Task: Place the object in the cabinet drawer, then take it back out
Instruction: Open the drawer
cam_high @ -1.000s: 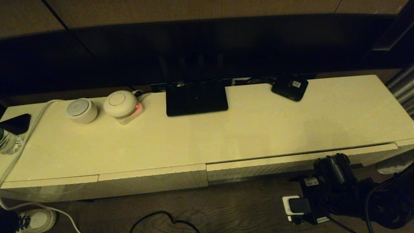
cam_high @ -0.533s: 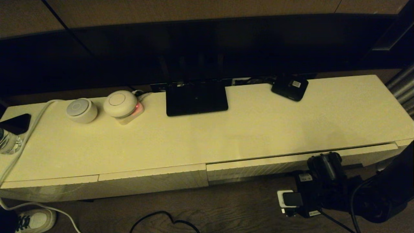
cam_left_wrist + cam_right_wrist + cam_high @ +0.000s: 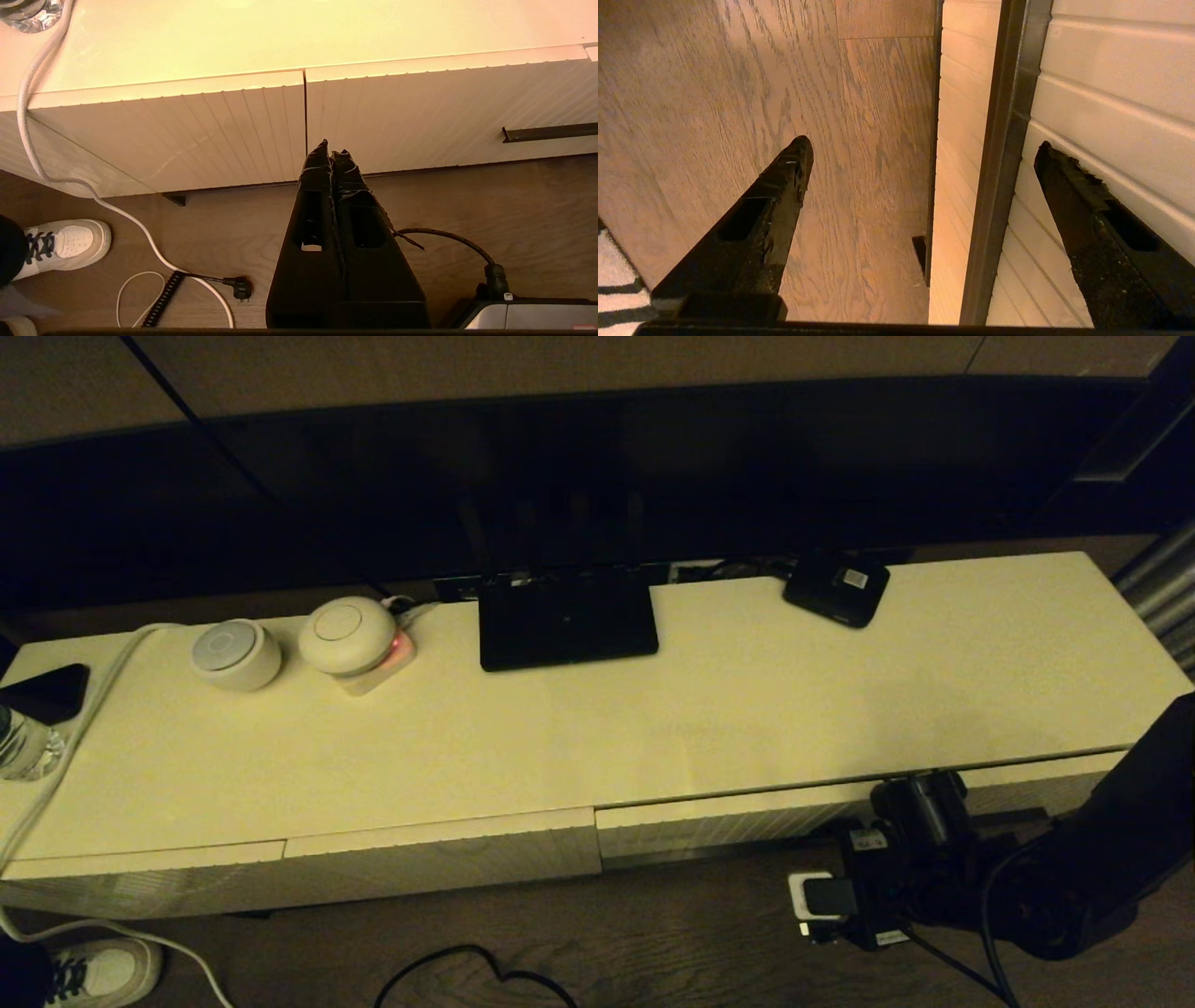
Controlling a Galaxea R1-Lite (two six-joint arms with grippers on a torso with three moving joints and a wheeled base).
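The black umbrella is out of view. The wide ribbed cream drawer [image 3: 747, 817] makes up the right half of the cabinet front and sits almost flush under the cabinet top [image 3: 653, 728]. My right arm [image 3: 920, 821] is low at the drawer front. In the right wrist view my right gripper [image 3: 924, 147] is open, its fingers either side of the drawer's dark bar handle [image 3: 999, 163] without closing on it. My left gripper [image 3: 329, 150] is shut and empty. It hangs above the floor, facing the seam between the two shorter drawer fronts left of the wide drawer [image 3: 444, 102].
On the cabinet top are a flat black router [image 3: 567, 621], a small black box with a white sticker [image 3: 837, 586], two round white devices [image 3: 235, 653], a white cable [image 3: 56, 747] and a bottle [image 3: 21, 747]. A white shoe [image 3: 103, 971] and black cord [image 3: 467, 971] are on the floor.
My right arm moved left and in toward the cabinet. The wide drawer has not moved.
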